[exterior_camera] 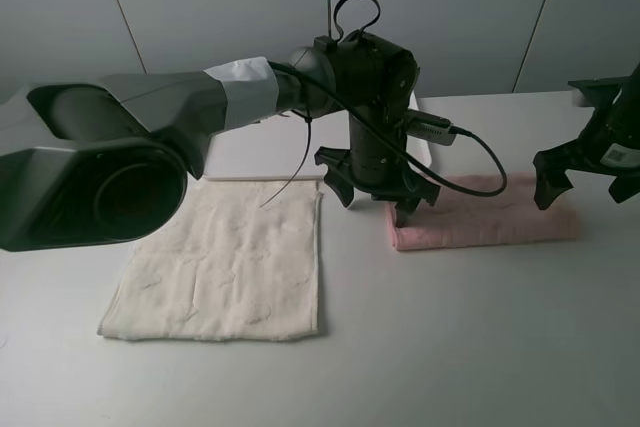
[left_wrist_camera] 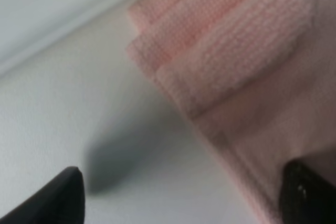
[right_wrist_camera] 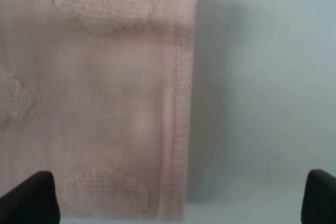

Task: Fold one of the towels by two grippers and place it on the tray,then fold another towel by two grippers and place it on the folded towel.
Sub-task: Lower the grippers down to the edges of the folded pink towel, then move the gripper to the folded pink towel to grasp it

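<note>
A pink towel [exterior_camera: 490, 222] lies folded into a long strip on the white table, right of centre. My left gripper [exterior_camera: 372, 197] is open and hovers over the strip's left end; the left wrist view shows the folded pink layers [left_wrist_camera: 236, 51] between its spread fingertips [left_wrist_camera: 58, 198]. My right gripper [exterior_camera: 585, 187] is open above the strip's right end; the right wrist view shows the towel's edge [right_wrist_camera: 105, 103] below it. A cream towel [exterior_camera: 225, 267] lies flat and unfolded at the left. The white tray [exterior_camera: 250, 152] sits behind it, partly hidden by the left arm.
The left arm [exterior_camera: 150, 137] reaches across the cream towel and the tray, with a black cable [exterior_camera: 480, 152] looping over the pink towel. A grey panelled wall stands at the back. Bare table lies in front of both towels.
</note>
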`<action>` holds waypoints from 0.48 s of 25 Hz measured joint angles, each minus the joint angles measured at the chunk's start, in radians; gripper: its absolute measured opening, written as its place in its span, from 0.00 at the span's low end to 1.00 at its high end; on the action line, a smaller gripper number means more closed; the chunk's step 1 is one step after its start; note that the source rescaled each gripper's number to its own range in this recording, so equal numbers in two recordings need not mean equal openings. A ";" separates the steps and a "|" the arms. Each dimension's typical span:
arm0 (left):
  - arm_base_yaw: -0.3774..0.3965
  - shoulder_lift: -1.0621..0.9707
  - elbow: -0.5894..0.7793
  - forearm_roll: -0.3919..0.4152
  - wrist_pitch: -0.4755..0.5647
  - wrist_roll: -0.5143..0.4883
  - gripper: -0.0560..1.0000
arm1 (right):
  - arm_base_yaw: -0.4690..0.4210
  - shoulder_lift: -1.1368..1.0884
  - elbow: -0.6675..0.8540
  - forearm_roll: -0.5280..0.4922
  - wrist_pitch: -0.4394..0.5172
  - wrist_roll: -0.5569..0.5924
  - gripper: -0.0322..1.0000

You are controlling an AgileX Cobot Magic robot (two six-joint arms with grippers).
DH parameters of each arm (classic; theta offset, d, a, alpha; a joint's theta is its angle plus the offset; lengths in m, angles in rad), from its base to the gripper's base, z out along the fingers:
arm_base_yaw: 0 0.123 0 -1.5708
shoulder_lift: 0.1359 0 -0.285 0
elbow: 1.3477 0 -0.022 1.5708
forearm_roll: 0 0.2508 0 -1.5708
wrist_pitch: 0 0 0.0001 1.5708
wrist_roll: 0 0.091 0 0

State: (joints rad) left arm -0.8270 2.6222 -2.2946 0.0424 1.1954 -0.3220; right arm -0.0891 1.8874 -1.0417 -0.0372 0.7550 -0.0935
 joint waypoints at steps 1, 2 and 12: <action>0.000 0.000 0.000 0.000 0.000 0.002 0.96 | 0.000 0.013 0.000 0.000 0.000 0.000 1.00; 0.000 0.000 0.000 0.000 0.000 0.006 0.96 | 0.000 0.029 0.000 0.000 0.000 0.000 1.00; 0.000 0.000 0.000 -0.002 0.000 0.017 0.96 | 0.000 0.067 -0.025 0.003 -0.019 0.000 0.92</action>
State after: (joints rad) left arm -0.8270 2.6222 -2.2946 0.0407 1.1954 -0.3052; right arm -0.0891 1.9548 -1.0665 -0.0346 0.7362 -0.0935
